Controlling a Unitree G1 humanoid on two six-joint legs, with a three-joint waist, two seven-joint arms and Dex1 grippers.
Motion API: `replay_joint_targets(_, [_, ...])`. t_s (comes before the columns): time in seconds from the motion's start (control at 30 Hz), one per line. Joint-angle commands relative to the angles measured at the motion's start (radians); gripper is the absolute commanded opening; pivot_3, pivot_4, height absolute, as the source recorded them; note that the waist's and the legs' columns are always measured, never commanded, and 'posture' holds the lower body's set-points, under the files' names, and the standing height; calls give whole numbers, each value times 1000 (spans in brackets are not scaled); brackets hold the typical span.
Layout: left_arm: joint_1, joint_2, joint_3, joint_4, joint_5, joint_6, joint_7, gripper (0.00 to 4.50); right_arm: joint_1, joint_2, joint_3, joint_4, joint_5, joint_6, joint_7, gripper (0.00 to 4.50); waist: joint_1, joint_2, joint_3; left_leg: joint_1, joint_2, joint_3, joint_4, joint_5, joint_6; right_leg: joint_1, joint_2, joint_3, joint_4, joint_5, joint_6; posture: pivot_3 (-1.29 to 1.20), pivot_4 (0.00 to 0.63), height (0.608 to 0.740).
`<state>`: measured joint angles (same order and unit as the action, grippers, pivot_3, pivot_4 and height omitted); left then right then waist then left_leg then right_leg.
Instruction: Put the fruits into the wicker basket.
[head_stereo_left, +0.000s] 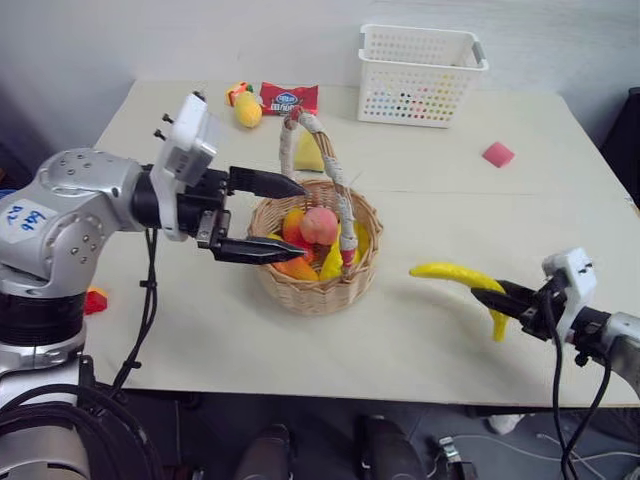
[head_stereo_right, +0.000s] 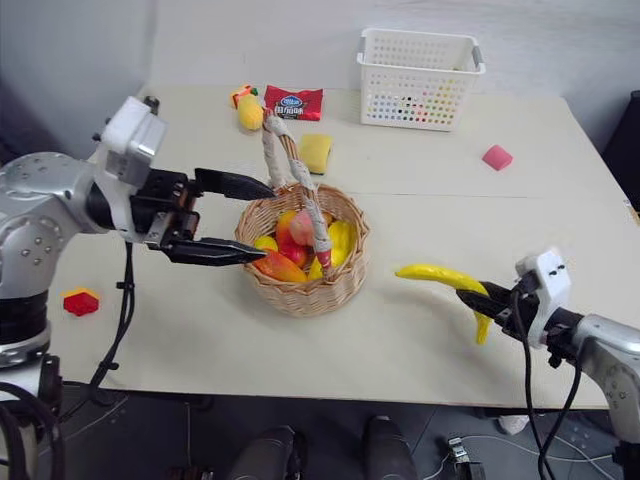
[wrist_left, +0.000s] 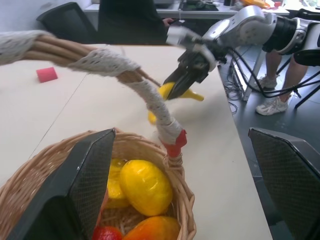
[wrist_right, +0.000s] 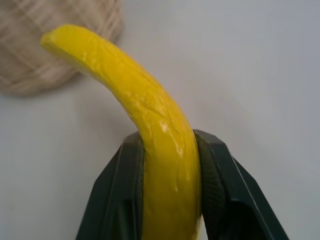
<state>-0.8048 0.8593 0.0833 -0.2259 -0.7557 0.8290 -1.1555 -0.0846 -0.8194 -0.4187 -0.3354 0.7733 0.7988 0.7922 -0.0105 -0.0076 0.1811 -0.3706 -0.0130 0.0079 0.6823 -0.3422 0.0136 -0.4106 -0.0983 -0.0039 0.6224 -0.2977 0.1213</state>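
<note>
Banana (head_stereo_left: 455, 274): long, curved, glossy yellow; clamped in right gripper (head_stereo_left: 497, 297) above table (head_stereo_left: 420, 340), R of wicker basket (head_stereo_left: 318, 290).
Qty: 1 banana, 1 peach (head_stereo_left: 319, 226) in basket w/ other fruit; left gripper (head_stereo_left: 288, 217) spread wide at rim, empty.

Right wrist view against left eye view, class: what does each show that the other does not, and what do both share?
Right wrist view alone: the contact up close, both black fingers of the right gripper pressed against the sides of the long curved yellow toy banana.

Left eye view alone: the open left gripper at the rim of the round tan wicker basket, the pink-orange peach inside it, the white perforated plastic basket, the red snack packet and the small pink block.

Both: banana, right gripper, wicker basket, pale table.
</note>
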Motion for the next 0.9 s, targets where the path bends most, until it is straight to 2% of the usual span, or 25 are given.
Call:
replay_joint_targets(0.03, [19,38,90,-40,-57,22,10,4500,-215,-12,82,-97,80,80,-60,1040,-7,0,0,0,0,0,0,0,-1,0,0,0,0,0,0,0,150,740])
replay_joint_targets(0.17, [22,47,122,-54,-83,36,38,4500,-489,47,344,30,-125,67,-145,1040,-10,0,0,0,2,-3,0,1,-4,-1,-1,2,-2,-1,-1,0,150,740])
replay_joint_targets(0.27, [22,49,133,-68,-99,42,58,4500,-631,105,463,123,-218,11,-129,1040,-9,0,0,-3,1,-2,0,1,-4,-4,-1,2,0,-1,-1,0,150,740])
replay_joint_targets(0.37, [31,53,145,-81,-114,47,71,4500,-732,170,525,161,-237,-10,-81,1040,-7,0,0,-7,0,-3,-1,1,-4,-8,0,1,0,-1,-1,0,150,740])
replay_joint_targets(0.47, [58,59,152,-94,-113,38,81,4500,-806,228,573,168,-240,-12,-39,1040,-12,0,0,-18,-2,-2,2,1,-3,-19,0,-3,5,-1,-1,0,150,740])
replay_joint_targets(0.7, [96,60,155,-113,-114,21,94,4500,-880,343,615,211,-260,0,-29,1040,-18,0,0,-19,-2,-2,3,1,-3,-20,0,-11,5,0,-1,0,150,740])
replay_joint_targets(0.8, [93,52,147,-111,-110,13,99,4500,-862,365,634,213,-287,10,-40,2042,-17,0,0,-18,-2,-2,3,3,-3,-19,-1,-11,6,0,-1,0,150,740])
replay_joint_targets(0.9, [93,50,140,-106,-108,6,98,4500,-832,339,594,158,-285,14,-49,3022,-16,0,0,-19,-3,-3,3,3,-3,-20,-1,-11,7,0,-1,0,150,740])
